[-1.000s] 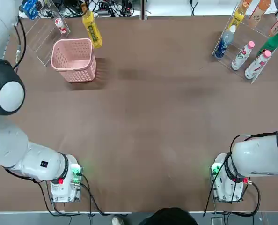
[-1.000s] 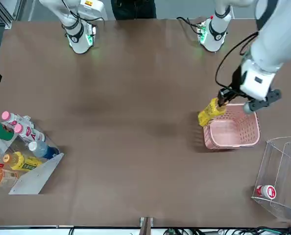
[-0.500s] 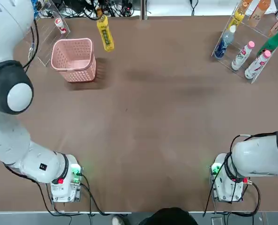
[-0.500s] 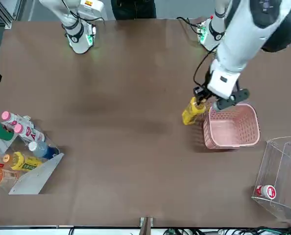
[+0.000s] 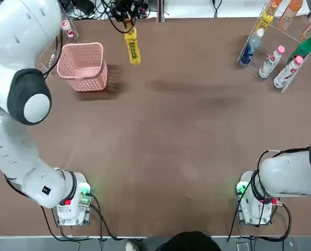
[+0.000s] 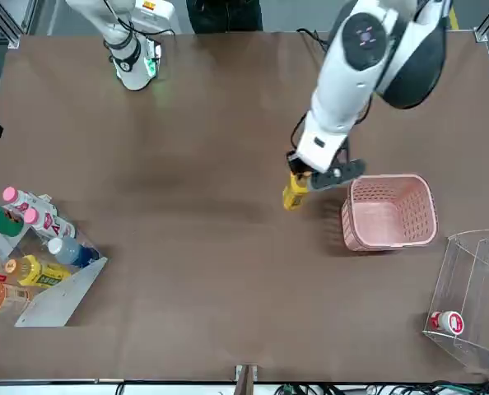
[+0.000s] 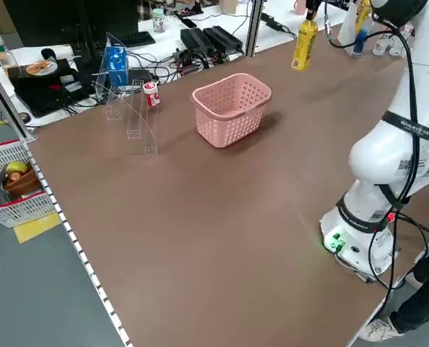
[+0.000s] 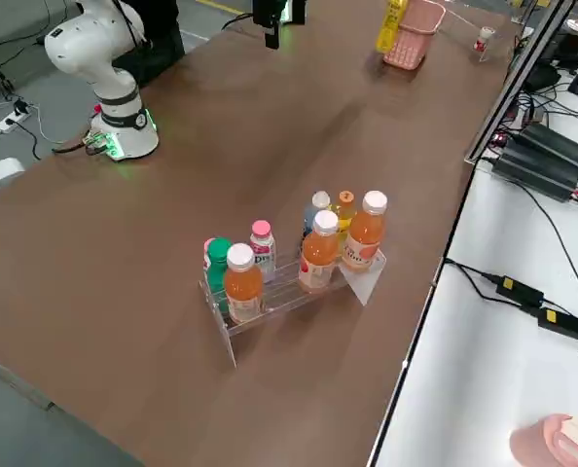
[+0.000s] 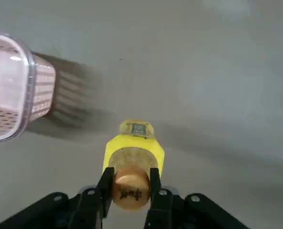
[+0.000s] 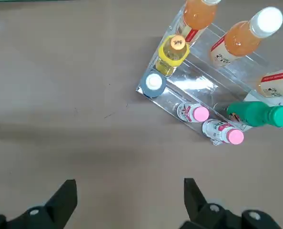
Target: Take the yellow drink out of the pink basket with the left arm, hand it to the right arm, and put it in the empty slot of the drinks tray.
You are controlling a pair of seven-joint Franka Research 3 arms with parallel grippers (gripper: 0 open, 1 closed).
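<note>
Brown table (image 5: pixel 176 136): left jaws clamp yellow drink (image 5: pixel 132 48) beside pink basket (image 5: pixel 84 66); right jaws wide above drinks tray (image 10: pixel 213 90).

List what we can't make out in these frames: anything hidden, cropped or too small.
- Left gripper: in the top view, cables at the table's far edge hide its grip on the yellow drink; the left wrist view shows it.
- Right gripper: outside the top and front views, but the right side view shows it high over the table.
- Drinks tray: cropped in top and front views; labels too small. The empty slot is unclear.
</note>
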